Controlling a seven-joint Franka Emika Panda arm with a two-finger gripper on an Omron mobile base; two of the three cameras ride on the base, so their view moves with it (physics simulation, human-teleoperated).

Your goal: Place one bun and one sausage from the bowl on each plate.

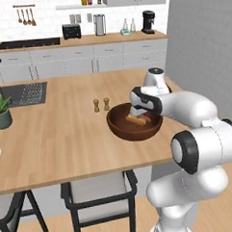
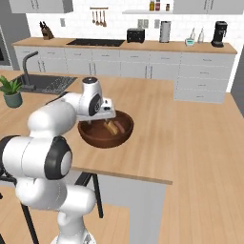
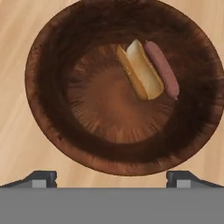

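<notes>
Bun (image 3: 141, 70) and sausage (image 3: 162, 69) lie side by side inside the bowl (image 3: 48, 109), touching along their length, on the inner slope off the middle of the bowl's floor; the bun shows a pale split face. We see one of each in the bowl and nothing else in it. The bowl stands on the wooden counter (image 1: 61, 135), near its right end and a little back from the near edge, with bare wood all round it. Our gripper (image 3: 112, 177) hangs over the bowl with its jaws spread wide and nothing between them; the fingertips (image 3: 43, 178) sit over the bowl's rim, clear of the food. Two small shakers (image 1: 101, 104) stand just left of the bowl on its far side, apart from it. Farther left, a potted plant (image 1: 0, 112) sits near the sink (image 1: 25, 93). Between the shakers and the plant the counter is open wood. Beyond the bowl's right side the counter ends, and open floor (image 2: 205, 157) lies past it.
</notes>
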